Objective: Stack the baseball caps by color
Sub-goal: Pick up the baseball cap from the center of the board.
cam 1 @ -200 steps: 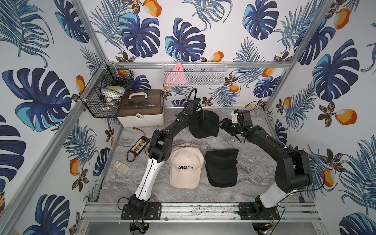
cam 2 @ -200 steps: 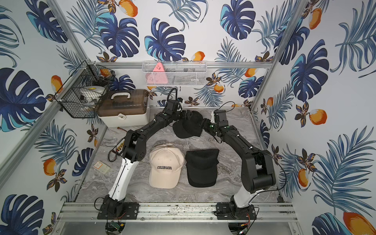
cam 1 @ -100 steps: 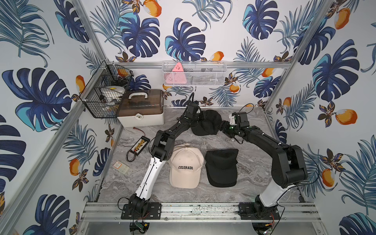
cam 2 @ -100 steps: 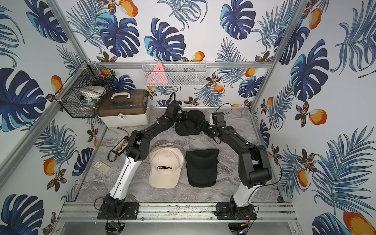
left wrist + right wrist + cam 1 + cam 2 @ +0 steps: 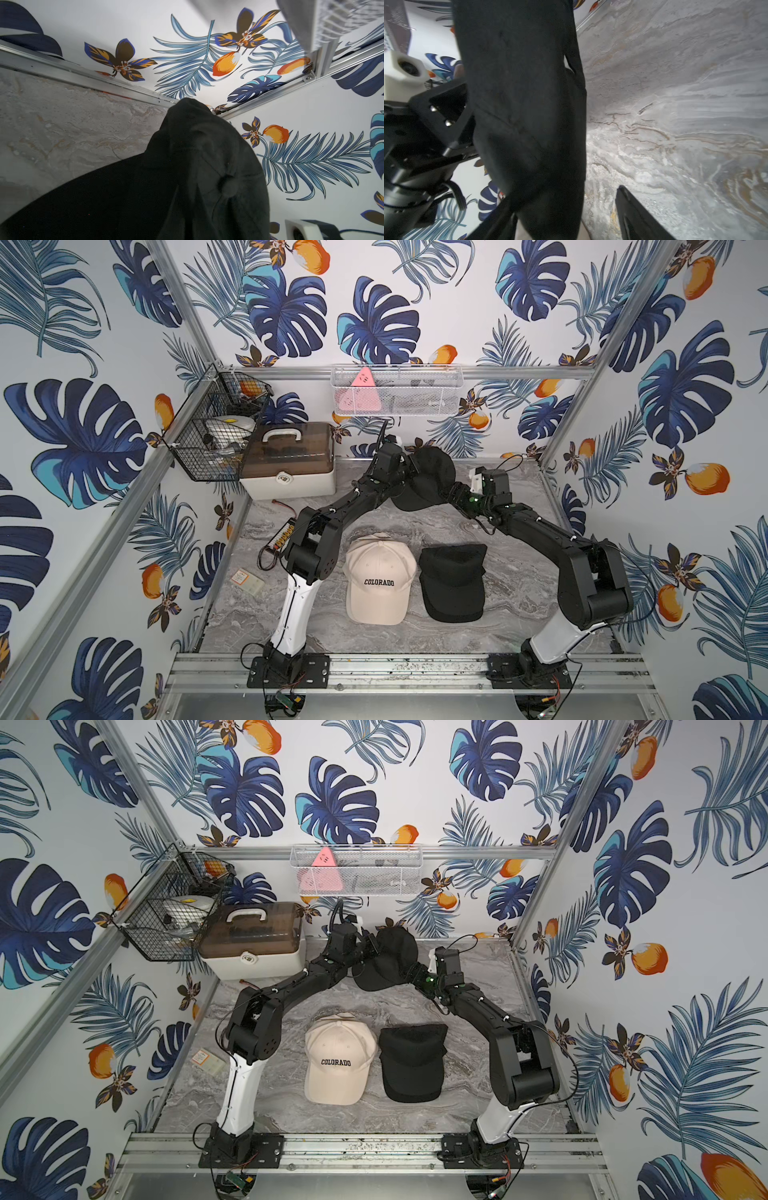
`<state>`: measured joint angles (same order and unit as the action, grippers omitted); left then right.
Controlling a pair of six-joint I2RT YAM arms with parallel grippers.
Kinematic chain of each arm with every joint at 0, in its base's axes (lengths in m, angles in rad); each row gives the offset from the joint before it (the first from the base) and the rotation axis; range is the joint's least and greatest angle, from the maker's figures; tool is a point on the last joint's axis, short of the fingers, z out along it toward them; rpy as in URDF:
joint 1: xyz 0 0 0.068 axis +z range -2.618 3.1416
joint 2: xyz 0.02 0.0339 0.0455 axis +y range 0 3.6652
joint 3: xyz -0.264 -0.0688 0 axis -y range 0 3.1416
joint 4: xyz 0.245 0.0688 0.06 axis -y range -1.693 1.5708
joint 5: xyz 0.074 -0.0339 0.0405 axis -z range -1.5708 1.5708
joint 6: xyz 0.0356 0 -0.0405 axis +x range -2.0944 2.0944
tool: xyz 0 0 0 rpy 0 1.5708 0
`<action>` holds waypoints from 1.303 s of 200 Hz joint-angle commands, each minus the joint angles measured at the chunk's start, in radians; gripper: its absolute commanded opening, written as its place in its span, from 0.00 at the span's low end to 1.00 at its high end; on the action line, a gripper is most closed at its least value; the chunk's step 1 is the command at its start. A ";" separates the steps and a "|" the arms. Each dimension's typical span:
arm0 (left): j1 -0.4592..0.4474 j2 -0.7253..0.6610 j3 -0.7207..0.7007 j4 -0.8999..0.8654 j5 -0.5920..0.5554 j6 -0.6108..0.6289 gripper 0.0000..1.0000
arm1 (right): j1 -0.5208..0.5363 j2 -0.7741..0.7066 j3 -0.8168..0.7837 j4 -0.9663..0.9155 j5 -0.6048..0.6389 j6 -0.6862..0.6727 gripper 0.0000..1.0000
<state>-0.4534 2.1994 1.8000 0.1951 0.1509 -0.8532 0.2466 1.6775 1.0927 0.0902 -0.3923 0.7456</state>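
Left tool just clamped the raised black cap at the bench's 12 o'clock, right tool's jaws now open around its edge: two-handed carry, I'd say, then onto the resting black cap at 4 o'clock.

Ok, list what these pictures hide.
Left tool: fingertips buried in the held black cap, both top views.
Right tool grip: cap fabric covers one finger, right wrist view.
Stack depth under cream cap and front black cap: top views show only uppermost.
Wire basket contents: too small.
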 commanded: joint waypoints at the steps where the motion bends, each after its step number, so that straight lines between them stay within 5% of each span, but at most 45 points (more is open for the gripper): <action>1: -0.028 -0.066 -0.065 0.066 -0.151 0.002 0.00 | 0.002 -0.016 -0.051 0.203 -0.074 0.113 0.73; 18: -0.052 -0.111 -0.128 0.103 -0.203 0.011 0.00 | 0.002 -0.021 -0.094 0.301 -0.095 0.178 0.69; 45: -0.072 -0.171 -0.204 0.138 -0.247 0.008 0.00 | 0.002 -0.022 -0.116 0.339 -0.097 0.221 0.48; 79: -0.087 -0.261 -0.328 0.192 -0.254 0.023 0.00 | -0.016 -0.036 -0.120 0.312 -0.130 0.164 0.00; 110: -0.089 -0.347 -0.368 0.169 -0.190 0.089 0.00 | -0.059 -0.081 -0.054 0.132 -0.272 -0.003 0.00; 154: -0.171 -0.509 -0.441 0.077 -0.108 0.084 0.00 | -0.080 -0.256 0.037 -0.279 -0.268 -0.221 0.00; 187: -0.301 -0.682 -0.548 -0.090 -0.263 0.016 0.00 | -0.105 -0.411 -0.008 -0.477 -0.310 -0.281 0.00; 240: -0.583 -0.963 -0.777 -0.174 -0.633 -0.152 0.00 | -0.104 -0.650 -0.137 -0.718 -0.149 -0.334 0.00; 260: -0.669 -0.974 -0.822 -0.153 -0.661 -0.182 0.08 | -0.104 -0.653 -0.131 -0.784 -0.067 -0.373 0.00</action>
<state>-1.0519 1.2625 1.0145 0.0597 -0.4000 -0.9699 0.1570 1.0187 0.9649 -0.5842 -0.8501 0.4427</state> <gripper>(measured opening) 0.084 0.084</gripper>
